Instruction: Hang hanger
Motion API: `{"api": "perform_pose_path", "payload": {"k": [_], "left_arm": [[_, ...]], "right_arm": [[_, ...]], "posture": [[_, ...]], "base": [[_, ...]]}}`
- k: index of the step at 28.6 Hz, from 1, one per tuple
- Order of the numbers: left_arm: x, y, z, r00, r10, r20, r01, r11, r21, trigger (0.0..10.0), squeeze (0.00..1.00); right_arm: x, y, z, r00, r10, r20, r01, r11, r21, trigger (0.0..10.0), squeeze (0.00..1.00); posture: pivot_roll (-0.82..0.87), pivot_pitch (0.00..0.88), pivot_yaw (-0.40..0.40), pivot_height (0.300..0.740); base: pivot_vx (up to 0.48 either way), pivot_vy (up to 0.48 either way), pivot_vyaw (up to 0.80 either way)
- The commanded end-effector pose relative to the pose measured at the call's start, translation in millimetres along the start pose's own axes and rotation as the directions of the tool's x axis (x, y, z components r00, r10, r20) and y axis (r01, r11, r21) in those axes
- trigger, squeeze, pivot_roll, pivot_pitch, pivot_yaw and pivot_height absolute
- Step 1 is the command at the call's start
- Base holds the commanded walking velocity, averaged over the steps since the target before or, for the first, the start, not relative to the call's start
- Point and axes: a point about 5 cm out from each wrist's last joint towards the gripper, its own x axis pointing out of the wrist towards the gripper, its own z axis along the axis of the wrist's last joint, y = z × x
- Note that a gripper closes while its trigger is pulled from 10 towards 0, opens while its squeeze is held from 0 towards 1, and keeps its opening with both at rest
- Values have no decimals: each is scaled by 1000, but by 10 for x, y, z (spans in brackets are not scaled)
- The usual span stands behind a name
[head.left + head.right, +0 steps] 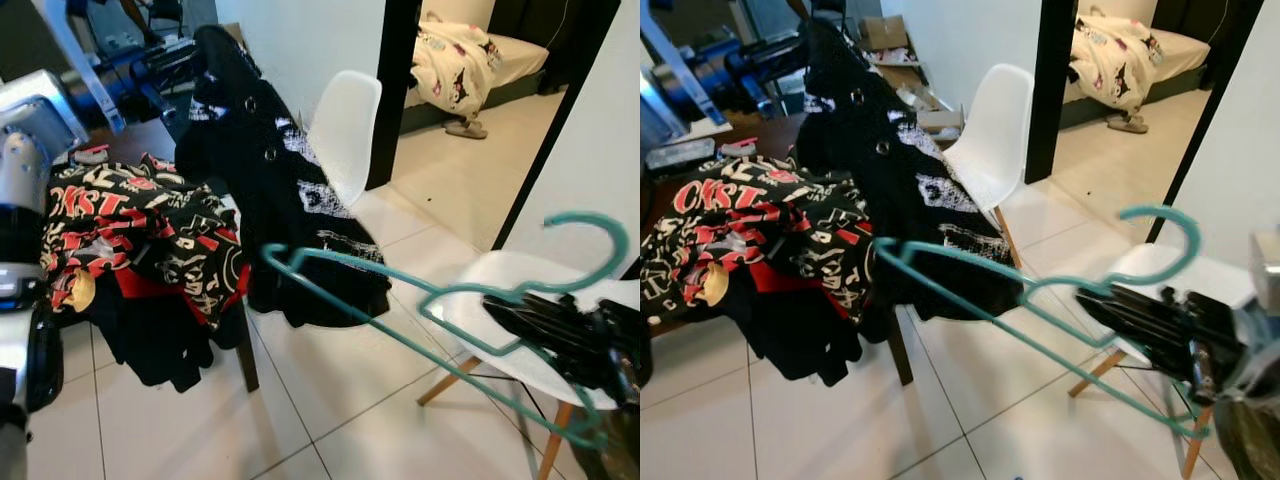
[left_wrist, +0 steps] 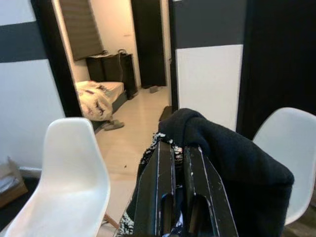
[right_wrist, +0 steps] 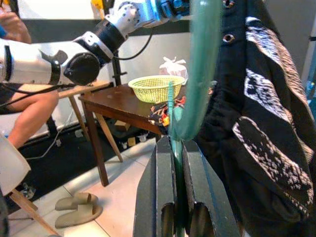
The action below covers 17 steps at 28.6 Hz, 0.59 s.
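**Firmly gripped: teal hanger held out over a tiled floor**

Firmly pinched between its two black fingers [image 3: 197,187], the right gripper [image 1: 497,304] held a teal plastic hanger [image 1: 400,300] by the neck below the hook, the fingers closed tight on the stem. The hook curved up above the fingers, while the hanger's long arm reached out past the fingertips toward a black patterned garment [image 1: 290,210] draped high just beyond it. In the right wrist view the teal stem rose straight out from between the fingers, with the black garment hanging close beside them.

The left gripper [image 2: 180,163] had its two fingers closed on the black garment, with a narrow gap showing between them, and a fold of dark cloth [image 2: 232,158] bunched around and just past the tips. A white chair [image 2: 64,182] stood near those fingers on one side. A wooden table [image 3: 118,106] carrying red-and-black printed clothes [image 1: 130,240] and a yellow basket [image 3: 155,88] stood beyond the hanger's far end.
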Motion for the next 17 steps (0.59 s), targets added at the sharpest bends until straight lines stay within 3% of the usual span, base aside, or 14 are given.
{"api": "perform_pose_path", "payload": {"k": [1,6,11,17], "left_arm": [[53,-12,84,999,-26,26,26,999,24,10000,0],[71,-2,105,999,-40,33,39,999,26,10000,0],[130,-28,145,996,-71,48,70,997,9,10000,0],[141,8,136,998,-52,36,51,999,15,10000,0]], "right_arm": [[61,35,9,1000,11,-21,-12,1000,-11,10000,0],[63,24,48,999,-14,-29,12,999,-43,10000,0],[193,-174,-4,973,-205,-106,189,971,-144,10000,0],[247,-246,-20,955,-260,-142,238,958,-158,10000,0]], "posture": [[1,57,43,740],[1,58,45,740],[5,63,51,740],[9,69,54,740]], "base": [[0,0,0],[0,0,0],[0,0,0],[0,0,0]]}}
